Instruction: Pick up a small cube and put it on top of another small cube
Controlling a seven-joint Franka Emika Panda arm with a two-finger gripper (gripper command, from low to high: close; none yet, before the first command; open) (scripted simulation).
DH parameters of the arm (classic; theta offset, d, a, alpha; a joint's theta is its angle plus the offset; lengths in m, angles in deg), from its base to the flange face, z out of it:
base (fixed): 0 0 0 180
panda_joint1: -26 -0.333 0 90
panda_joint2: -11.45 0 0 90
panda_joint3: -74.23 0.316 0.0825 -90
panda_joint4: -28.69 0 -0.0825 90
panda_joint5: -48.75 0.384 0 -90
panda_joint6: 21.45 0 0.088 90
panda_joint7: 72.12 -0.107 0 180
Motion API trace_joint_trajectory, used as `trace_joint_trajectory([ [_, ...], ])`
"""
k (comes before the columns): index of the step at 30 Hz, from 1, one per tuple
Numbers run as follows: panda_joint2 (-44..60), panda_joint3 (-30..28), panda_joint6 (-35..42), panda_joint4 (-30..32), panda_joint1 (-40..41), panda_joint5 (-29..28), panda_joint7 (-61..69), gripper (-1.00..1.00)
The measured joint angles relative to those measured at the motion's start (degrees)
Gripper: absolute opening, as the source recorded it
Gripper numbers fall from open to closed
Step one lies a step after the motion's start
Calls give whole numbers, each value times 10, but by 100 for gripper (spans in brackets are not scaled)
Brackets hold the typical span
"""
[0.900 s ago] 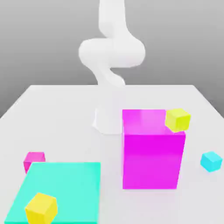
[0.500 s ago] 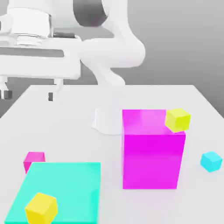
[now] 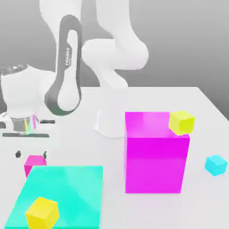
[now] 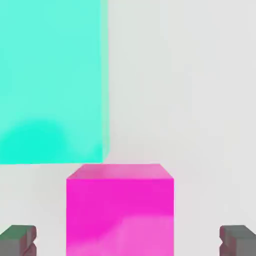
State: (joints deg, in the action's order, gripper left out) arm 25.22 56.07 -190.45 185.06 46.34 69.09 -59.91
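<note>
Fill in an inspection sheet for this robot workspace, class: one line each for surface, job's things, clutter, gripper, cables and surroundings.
Surface: white table, flat.
Job's things: pink cube on the table, at the far edge of the teal slab; lemon cube sits on the near corner of the big magenta block, toward the exterior view's right.
Clutter: golden cube on the teal slab's near corner; cyan cube on the table, right of the block in the exterior view.
Gripper: gripper open, above the pink cube, fingers either side of it, nothing held.
Cables: nothing seen.
Surroundings: plain grey backdrop; arm base at the table's middle.
</note>
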Motion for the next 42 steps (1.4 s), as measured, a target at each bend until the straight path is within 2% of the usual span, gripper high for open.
trace_joint_trajectory([
  [1, 16, 26, -12, -4, 22, 21, 16, 0],
  [2, 31, 50, -24, -8, 41, 42, 32, -100],
  [9, 35, 56, -25, -9, 46, 45, 34, -100],
  [14, -37, -33, 26, 10, -17, -65, -48, -100],
  [17, -89, -62, 62, 21, -29, -139, -103, -100],
  [23, -195, 17, 199, -12, -142, -162, -182, -100],
  [36, -426, 272, 517, -104, -352, -141, -325, -100],
  [40, -412, 298, 462, -64, -366, -135, -335, -100],
  [41, -405, 301, 444, -53, -366, -134, -335, 100],
  [42, -405, 301, 444, -53, -366, -134, -335, 100],
])
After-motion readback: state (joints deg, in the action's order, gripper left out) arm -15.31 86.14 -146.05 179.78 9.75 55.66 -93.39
